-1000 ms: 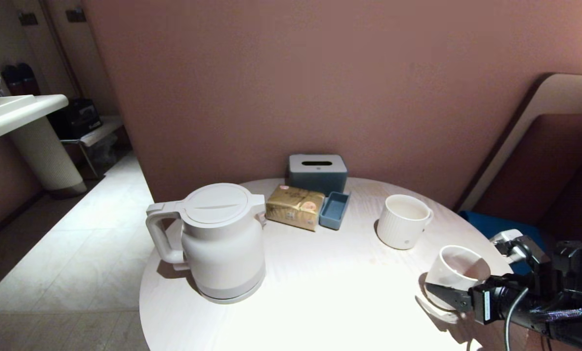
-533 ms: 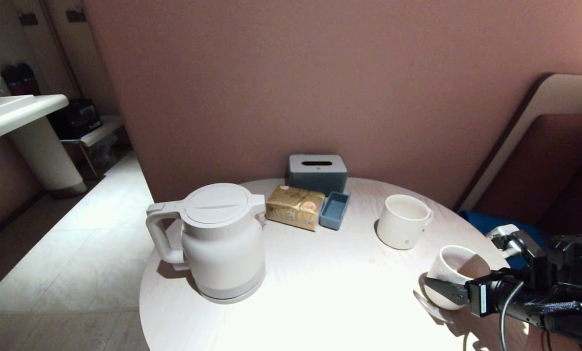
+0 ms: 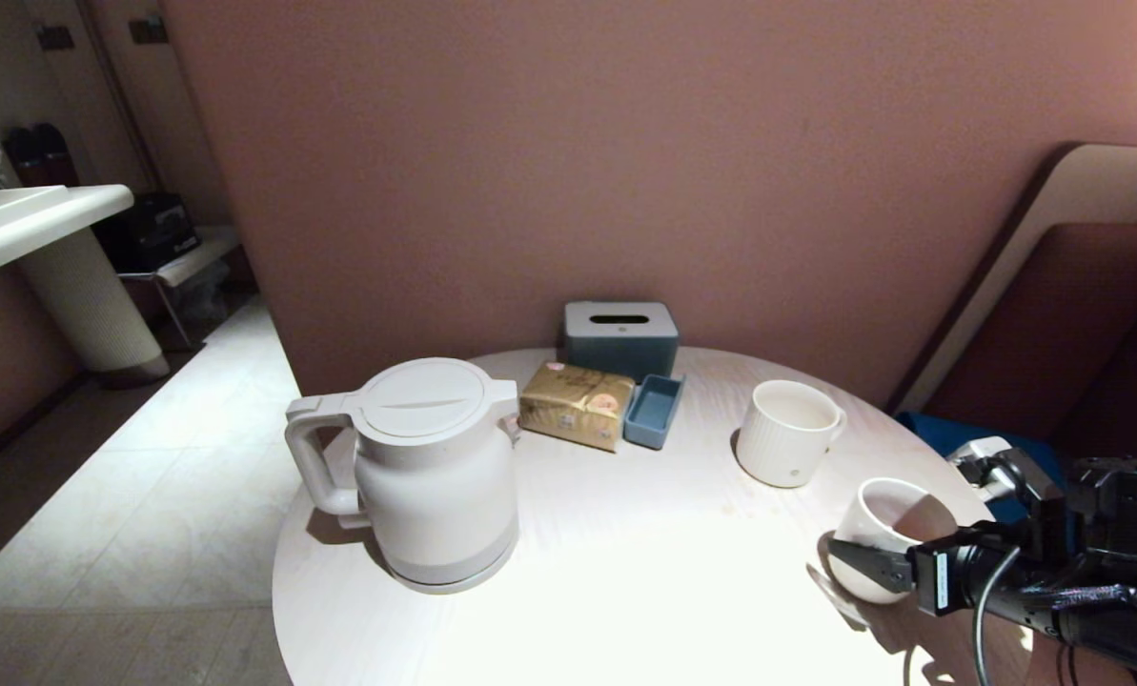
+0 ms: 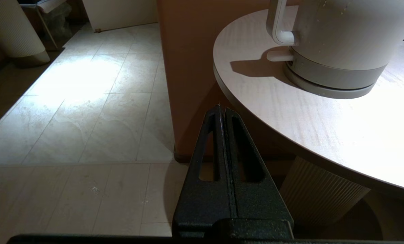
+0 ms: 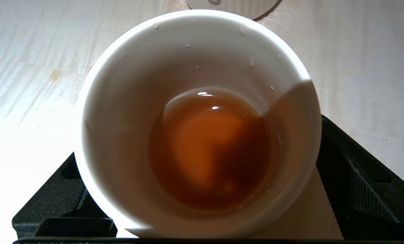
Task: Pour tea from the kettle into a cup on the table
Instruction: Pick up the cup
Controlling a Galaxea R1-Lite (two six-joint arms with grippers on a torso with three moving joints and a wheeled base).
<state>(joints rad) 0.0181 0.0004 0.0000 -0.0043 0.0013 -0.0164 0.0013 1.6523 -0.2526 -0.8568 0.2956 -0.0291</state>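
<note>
Round bench (image 3: 625, 572), pale whitish top with faint wood grain, glaring under bright light at the near middle. On its left part, large white kettle (image 3: 425, 472): jug-shaped, smooth matte body, round flat lid, loop handle turned leftward, greyish band at the base. Toward the back by the reddish wall, boxy grey-blue tissue holder (image 3: 621, 338) with a slot on top; in front of it a gold foil-like packet (image 3: 576, 404) and a small open blue tray (image 3: 653, 411) side by side. Right of these, ribbed white mug (image 3: 785, 433) with a small handle, upright. Near the bench's right edge, small plain white cup (image 3: 887, 538), smooth glossy walls, slightly tapered, standing between the spread fingers of the right gripper (image 3: 878, 562). Seen in the right wrist view: black textured fingers (image 5: 361, 189) wide apart on either side of the cup (image 5: 120, 135); contact with its wall cannot be told. Pale reddish-amber tea (image 5: 212, 149) pooled in the bottom, clear, with droplets scattered on the inner wall. Left gripper (image 4: 222, 110) parked low beside the bench edge over the tiled floor (image 4: 86, 101), its black slotted fingers pressed together, holding nothing.
</note>
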